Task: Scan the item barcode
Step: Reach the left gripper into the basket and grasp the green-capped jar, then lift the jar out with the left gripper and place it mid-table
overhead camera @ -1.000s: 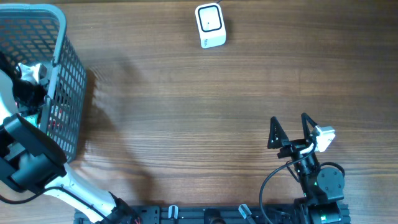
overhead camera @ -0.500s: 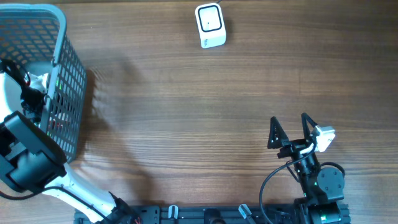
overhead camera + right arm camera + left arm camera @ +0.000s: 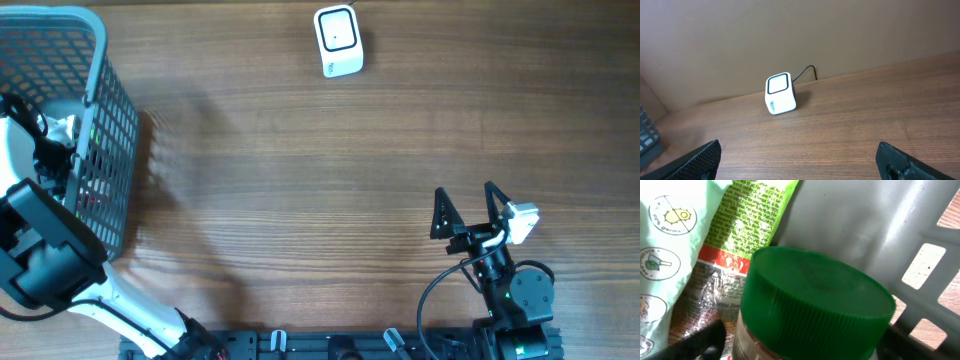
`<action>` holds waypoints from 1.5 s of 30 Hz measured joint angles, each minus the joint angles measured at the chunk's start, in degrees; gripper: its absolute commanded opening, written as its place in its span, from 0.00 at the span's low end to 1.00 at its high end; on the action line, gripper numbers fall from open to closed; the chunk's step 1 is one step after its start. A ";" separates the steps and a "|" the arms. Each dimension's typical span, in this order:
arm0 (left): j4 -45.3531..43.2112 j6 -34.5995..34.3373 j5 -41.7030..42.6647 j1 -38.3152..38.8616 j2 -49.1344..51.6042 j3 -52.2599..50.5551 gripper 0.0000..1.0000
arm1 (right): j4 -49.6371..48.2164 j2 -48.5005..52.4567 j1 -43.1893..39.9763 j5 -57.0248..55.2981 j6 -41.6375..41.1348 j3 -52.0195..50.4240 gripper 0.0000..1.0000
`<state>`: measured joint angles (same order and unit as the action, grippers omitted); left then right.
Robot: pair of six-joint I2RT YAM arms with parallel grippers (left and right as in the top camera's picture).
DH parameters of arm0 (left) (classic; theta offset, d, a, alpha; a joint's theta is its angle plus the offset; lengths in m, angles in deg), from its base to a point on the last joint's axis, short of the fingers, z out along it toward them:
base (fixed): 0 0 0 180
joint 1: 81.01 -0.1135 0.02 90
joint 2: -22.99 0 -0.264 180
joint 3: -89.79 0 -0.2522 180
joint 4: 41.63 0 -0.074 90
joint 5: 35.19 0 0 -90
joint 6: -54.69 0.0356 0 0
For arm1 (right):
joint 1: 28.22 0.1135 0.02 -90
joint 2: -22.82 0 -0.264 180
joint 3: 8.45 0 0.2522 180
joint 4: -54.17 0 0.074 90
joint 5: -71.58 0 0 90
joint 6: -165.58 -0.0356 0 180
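Observation:
A jar with a ribbed green lid (image 3: 815, 300) stands in the grey basket (image 3: 110, 110) at the table's left edge. In the left wrist view it takes up the lower middle. My left gripper (image 3: 807, 347) straddles it, open, with a black finger low on each side and a gap showing at the left finger (image 3: 705, 340). From overhead the left gripper (image 3: 45, 150) reaches down inside the basket and the jar is hidden. The white barcode scanner (image 3: 338, 41) (image 3: 780, 93) sits at the table's far edge. My right gripper (image 3: 465, 210) (image 3: 800, 165) rests near the front right, open and holding nothing.
Beside the jar lie a pale green packet (image 3: 665, 240), a bright green printed packet (image 3: 750, 210) and a foil packet with a red band (image 3: 715, 280). The basket's grey mesh wall (image 3: 920, 275) stands close on the right. Bare wood spans between basket and scanner.
The left wrist shifted slightly deeper into the basket a second ago, then held still. The right arm and scanner have not moved.

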<state>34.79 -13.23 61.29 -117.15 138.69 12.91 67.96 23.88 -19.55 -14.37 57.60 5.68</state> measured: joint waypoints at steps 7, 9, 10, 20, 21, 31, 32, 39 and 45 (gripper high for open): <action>-1.40 -0.33 -0.20 -0.24 0.02 -0.94 0.73 | 0.00 0.00 0.00 0.00 0.00 0.00 1.00; -1.70 -0.42 -0.13 -0.24 0.02 -1.09 0.64 | 0.00 0.00 0.00 0.00 0.00 0.00 1.00; -1.79 -0.20 0.13 -0.24 0.04 -1.16 0.62 | 0.00 0.00 0.00 0.02 0.00 0.00 1.00; 0.37 -1.60 0.22 0.50 0.26 1.86 0.60 | 0.00 0.00 0.00 0.00 0.00 0.00 1.00; 1.18 -2.05 0.24 0.92 0.22 4.15 0.60 | 0.00 0.00 0.00 0.00 0.00 0.00 1.00; 5.29 -7.15 -1.36 6.36 -10.71 28.39 0.63 | 0.00 0.00 0.00 0.00 0.00 0.00 1.00; 5.09 -7.52 -1.53 7.17 -13.84 30.45 0.63 | 0.00 0.00 0.00 0.02 0.00 0.00 1.00; 0.90 -8.48 -2.12 12.96 -28.04 32.54 0.62 | 0.00 0.00 0.00 0.00 0.00 0.00 1.00; 5.27 -15.39 -2.14 22.75 -32.59 32.76 0.53 | 0.00 0.00 0.00 0.00 0.00 0.00 1.00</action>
<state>40.05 -28.61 59.15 -94.40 106.11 45.67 67.96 23.88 -19.55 -14.37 57.60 5.68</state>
